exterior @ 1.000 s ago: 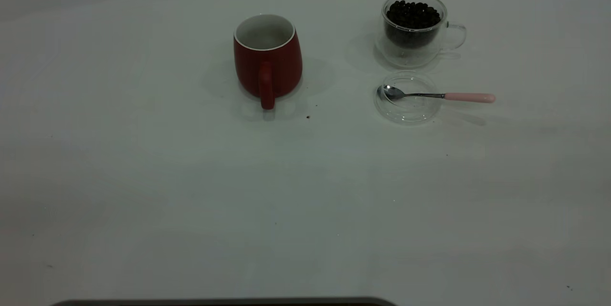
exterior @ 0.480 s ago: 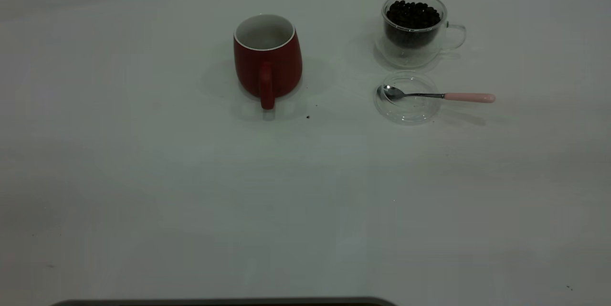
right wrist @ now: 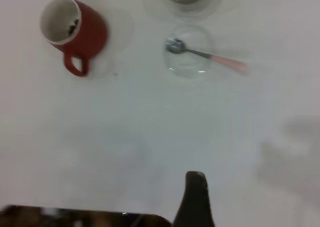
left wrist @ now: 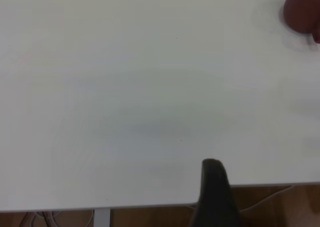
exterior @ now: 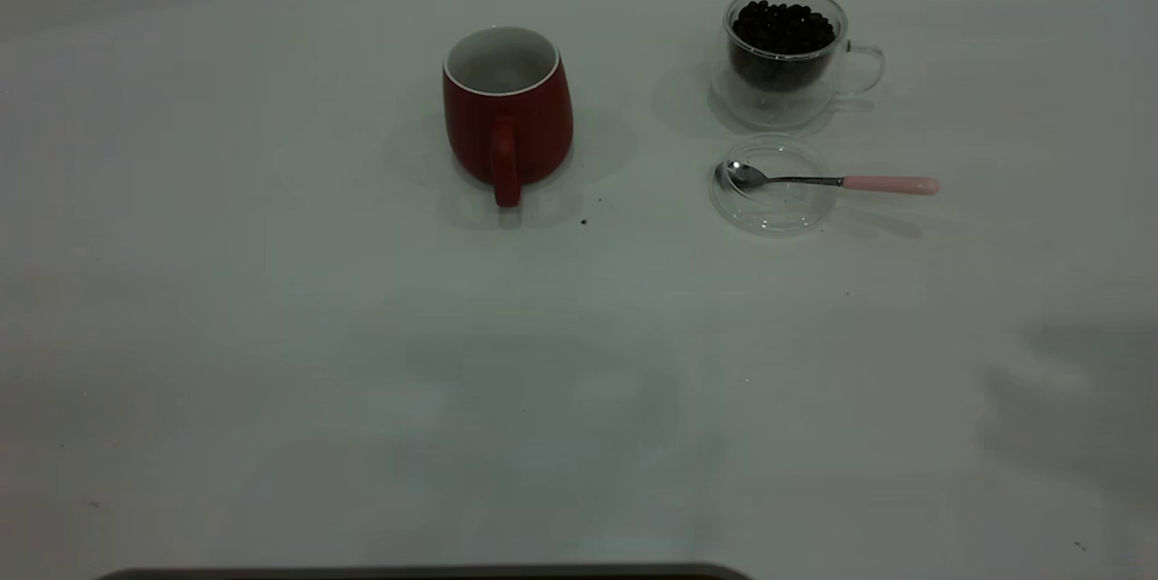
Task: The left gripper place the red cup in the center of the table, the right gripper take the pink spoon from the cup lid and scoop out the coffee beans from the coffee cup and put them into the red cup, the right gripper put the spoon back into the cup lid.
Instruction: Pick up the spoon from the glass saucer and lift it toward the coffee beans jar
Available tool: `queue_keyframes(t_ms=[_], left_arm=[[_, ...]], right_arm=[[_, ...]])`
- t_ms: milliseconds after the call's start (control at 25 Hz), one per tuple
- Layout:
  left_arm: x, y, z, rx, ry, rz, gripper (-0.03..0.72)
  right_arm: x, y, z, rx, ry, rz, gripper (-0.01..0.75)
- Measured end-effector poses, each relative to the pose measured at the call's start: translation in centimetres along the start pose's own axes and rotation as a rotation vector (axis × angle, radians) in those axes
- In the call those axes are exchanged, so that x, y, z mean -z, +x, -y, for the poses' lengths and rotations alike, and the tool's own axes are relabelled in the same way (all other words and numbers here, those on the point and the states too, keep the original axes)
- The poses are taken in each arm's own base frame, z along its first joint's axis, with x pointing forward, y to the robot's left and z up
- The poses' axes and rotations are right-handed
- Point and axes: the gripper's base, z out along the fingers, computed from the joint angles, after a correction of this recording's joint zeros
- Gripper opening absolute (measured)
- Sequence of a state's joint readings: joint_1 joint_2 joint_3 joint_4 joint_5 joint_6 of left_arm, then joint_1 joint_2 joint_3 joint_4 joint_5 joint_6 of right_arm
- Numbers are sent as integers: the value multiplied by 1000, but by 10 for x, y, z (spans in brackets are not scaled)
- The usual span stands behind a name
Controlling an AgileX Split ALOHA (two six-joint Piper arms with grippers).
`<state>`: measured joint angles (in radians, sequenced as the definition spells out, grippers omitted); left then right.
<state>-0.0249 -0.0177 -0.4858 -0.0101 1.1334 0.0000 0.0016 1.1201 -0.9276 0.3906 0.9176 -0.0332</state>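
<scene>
New shadow on table right edge

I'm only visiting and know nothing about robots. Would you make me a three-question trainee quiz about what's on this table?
1. True or false: the pink spoon lies with its bowl in the clear lid.
2. What fills the glass cup? A) milk B) coffee beans C) sugar
3. Fill in: the red cup stands upright with its handle facing the ____.

Key: 1 true; 2 B; 3 exterior camera. In the right wrist view, a few beans already show inside the red cup.
</scene>
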Motion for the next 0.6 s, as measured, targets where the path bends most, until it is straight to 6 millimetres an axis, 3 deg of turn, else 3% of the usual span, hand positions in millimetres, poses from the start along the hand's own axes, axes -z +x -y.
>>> queue_keyframes(t_ms=[120,440,600], left_arm=[[0,0,0,0,0,0,586],[0,0,0,0,0,0,586],[0,0,0,0,0,0,586]], right_arm=[[-32,-12,4,-78,-27,-42,697],[-80,-22,11,-88,-91,-101,697],[-116,-24,21,-145,-96,-147,697]])
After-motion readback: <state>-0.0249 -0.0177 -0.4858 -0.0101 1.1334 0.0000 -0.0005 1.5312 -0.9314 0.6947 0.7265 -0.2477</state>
